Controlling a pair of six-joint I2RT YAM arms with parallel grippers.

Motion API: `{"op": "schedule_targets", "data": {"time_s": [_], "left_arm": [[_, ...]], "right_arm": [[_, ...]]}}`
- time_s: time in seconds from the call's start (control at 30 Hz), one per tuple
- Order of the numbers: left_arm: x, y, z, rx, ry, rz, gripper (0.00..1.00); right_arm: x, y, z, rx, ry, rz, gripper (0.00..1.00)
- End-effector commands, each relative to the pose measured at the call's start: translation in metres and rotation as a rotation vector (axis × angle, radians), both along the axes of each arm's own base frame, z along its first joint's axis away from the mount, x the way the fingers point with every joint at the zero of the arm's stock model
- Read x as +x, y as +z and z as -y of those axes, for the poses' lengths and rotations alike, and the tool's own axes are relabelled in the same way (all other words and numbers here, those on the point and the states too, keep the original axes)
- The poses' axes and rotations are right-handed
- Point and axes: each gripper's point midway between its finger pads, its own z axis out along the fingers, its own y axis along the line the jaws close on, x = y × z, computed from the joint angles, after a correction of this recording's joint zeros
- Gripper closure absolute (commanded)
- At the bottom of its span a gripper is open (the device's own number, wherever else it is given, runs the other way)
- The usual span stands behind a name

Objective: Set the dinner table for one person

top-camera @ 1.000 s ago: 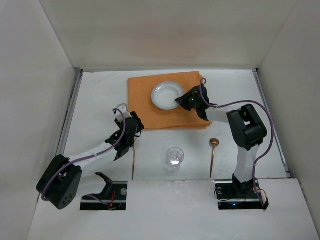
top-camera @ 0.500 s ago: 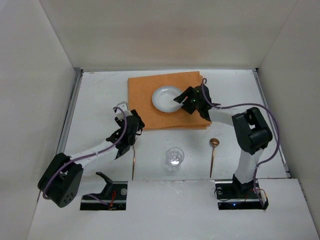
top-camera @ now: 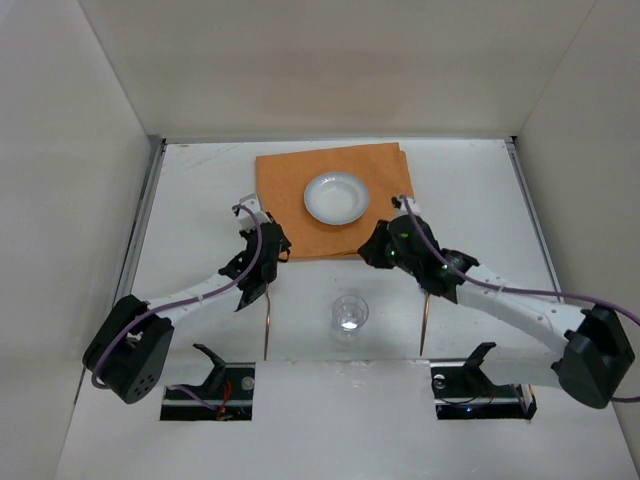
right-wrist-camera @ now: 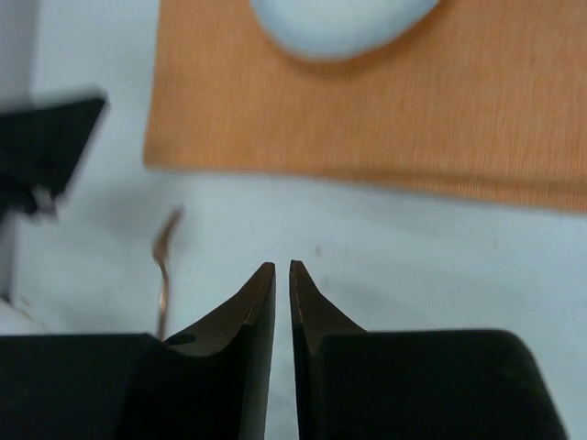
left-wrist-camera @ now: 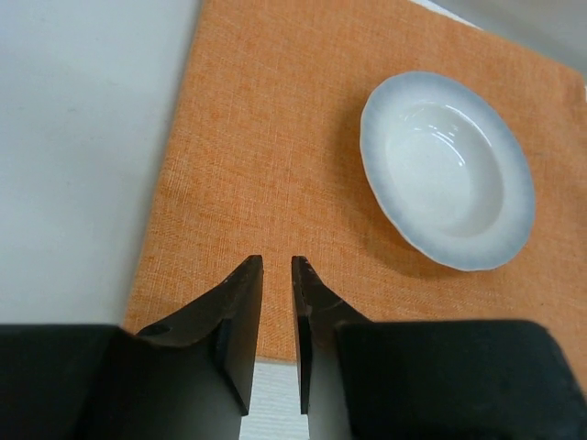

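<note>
A white plate (top-camera: 336, 197) lies on the orange cloth (top-camera: 285, 205) at the back of the white dinner table (top-camera: 195, 200). My left gripper (top-camera: 262, 252) hovers at the cloth's near left edge, its jaws almost together and empty. In the left wrist view the gripper (left-wrist-camera: 277, 266) points at the cloth (left-wrist-camera: 275, 156), with the plate (left-wrist-camera: 448, 170) to its right. My right gripper (top-camera: 383, 247) is over the cloth's near right corner, shut and empty. In the right wrist view the gripper (right-wrist-camera: 282, 268) is over bare table, with the plate (right-wrist-camera: 339, 18) far ahead.
A clear glass (top-camera: 349, 313) stands near the table's front centre. A copper fork (top-camera: 268, 322) lies to its left and also shows in the right wrist view (right-wrist-camera: 163, 266). A copper spoon (top-camera: 425, 325) lies to the right, its bowl hidden under my right arm.
My right gripper has left the plate's right rim and drawn back toward the near side, the arm now stretched low. The plate stays on the cloth. The left arm has barely moved.
</note>
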Motion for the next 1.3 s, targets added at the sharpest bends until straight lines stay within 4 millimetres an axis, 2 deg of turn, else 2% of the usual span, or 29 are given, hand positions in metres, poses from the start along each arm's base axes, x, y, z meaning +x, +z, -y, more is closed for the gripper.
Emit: {"op": "schedule_targets", "data": {"time_s": [0.0,0.1,0.13,0.23,0.37,0.47,0.67,0.8,0.9,1.0,1.1,1.2,1.27], "left_arm": [[0.008,0.016,-0.001,-0.041,0.016,0.076,0.8],[0.009,0.008,-0.003,-0.057,0.02,0.078,0.71],[0.008,0.007,-0.003,-0.06,0.016,0.075,0.69],[0.008,0.003,-0.006,-0.066,0.016,0.068,0.65],[0.008,0.001,-0.01,-0.081,0.03,0.064,0.62],[0.008,0.0,-0.011,-0.082,0.034,0.063,0.61],[0.008,-0.002,-0.01,-0.08,0.035,0.058,0.57],[0.009,-0.003,-0.011,-0.078,0.036,0.055,0.56],[0.009,-0.006,-0.01,-0.072,0.036,0.046,0.53],[0.01,-0.007,-0.009,-0.071,0.033,0.045,0.48],[0.009,-0.007,-0.009,-0.072,0.033,0.046,0.42],[0.009,-0.008,-0.01,-0.073,0.036,0.044,0.4],[0.009,-0.009,-0.01,-0.073,0.036,0.041,0.39]], "right_arm": [[-0.056,-0.04,0.039,-0.324,0.05,-0.077,0.77],[-0.09,-0.034,0.038,-0.372,0.131,-0.092,0.45],[-0.097,-0.032,0.037,-0.379,0.149,-0.097,0.39],[-0.111,-0.03,0.033,-0.386,0.194,-0.109,0.35],[-0.125,-0.043,0.026,-0.409,0.265,-0.156,0.41],[-0.133,-0.044,0.014,-0.411,0.321,-0.157,0.45],[-0.13,-0.049,-0.002,-0.413,0.364,-0.153,0.48],[-0.126,-0.05,-0.004,-0.429,0.356,-0.146,0.54],[-0.123,-0.059,-0.01,-0.435,0.359,-0.158,0.62],[-0.116,-0.066,-0.014,-0.461,0.342,-0.159,0.78],[-0.103,-0.048,-0.013,-0.47,0.299,-0.099,0.87],[-0.072,-0.002,-0.006,-0.407,0.195,-0.004,0.88],[-0.047,0.021,-0.001,-0.372,0.131,0.05,0.88]]}}
